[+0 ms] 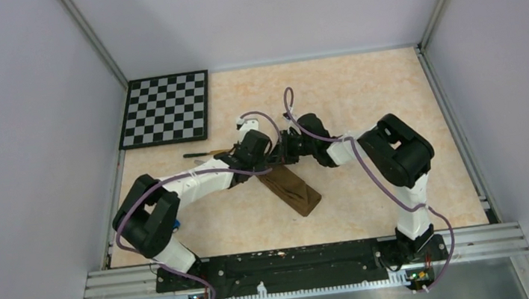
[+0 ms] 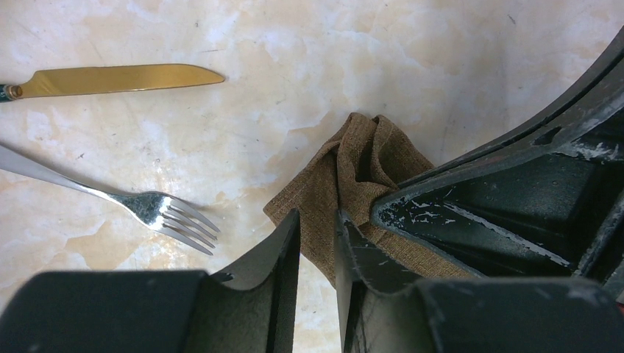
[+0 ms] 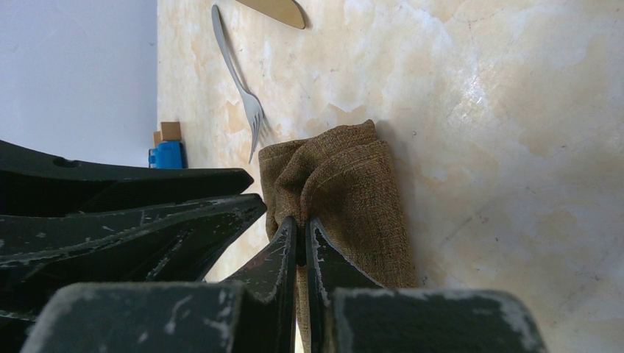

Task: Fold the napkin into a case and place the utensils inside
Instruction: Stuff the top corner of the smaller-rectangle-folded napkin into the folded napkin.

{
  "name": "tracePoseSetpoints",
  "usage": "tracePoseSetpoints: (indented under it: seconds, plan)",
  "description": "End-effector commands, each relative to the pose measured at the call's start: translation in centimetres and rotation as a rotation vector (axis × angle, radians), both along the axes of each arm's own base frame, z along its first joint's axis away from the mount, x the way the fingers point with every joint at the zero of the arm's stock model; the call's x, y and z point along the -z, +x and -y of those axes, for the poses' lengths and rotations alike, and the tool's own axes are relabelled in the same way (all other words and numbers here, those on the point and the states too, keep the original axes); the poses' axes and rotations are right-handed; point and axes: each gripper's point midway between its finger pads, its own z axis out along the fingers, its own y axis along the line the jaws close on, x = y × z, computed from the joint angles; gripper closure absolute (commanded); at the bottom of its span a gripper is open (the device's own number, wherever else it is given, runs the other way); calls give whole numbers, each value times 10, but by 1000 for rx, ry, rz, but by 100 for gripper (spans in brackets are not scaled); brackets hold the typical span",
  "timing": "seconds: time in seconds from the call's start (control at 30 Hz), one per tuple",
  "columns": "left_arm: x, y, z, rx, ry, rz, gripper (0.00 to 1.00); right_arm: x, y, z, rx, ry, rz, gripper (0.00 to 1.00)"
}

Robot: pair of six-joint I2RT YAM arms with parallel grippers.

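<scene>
At mid counter, right end effector is closed, pinching the case at its far end, left end effector nearly closed there too, grip unclear, with knife and fork near its left.

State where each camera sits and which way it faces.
Top external: above and behind the bases, looking down on the table; both arms show whole.
Left wrist: on the left arm, looking down past the left pincer at the case.
Right wrist: low, looking along the table past the right pincer, which pinches the case.
Shared: both wrist views show the case's end, fork and knife.
</scene>
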Motion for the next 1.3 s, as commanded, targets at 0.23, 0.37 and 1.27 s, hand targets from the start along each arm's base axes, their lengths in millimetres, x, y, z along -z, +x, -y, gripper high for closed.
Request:
tracePoseSetpoints:
  seconds: [0.23, 0.37, 1.27]
  plan:
    - [8, 5, 13, 32, 32, -7, 70, -31, 7, -5, -10, 62, 70, 100]
    - [10, 6, 15, 41, 32, -6, 65, -30, 8, -4, -9, 60, 70, 100]
    - [-40, 2, 35, 194, -224, 277, 100, 17, -11, -71, -168, -63, 36, 100]
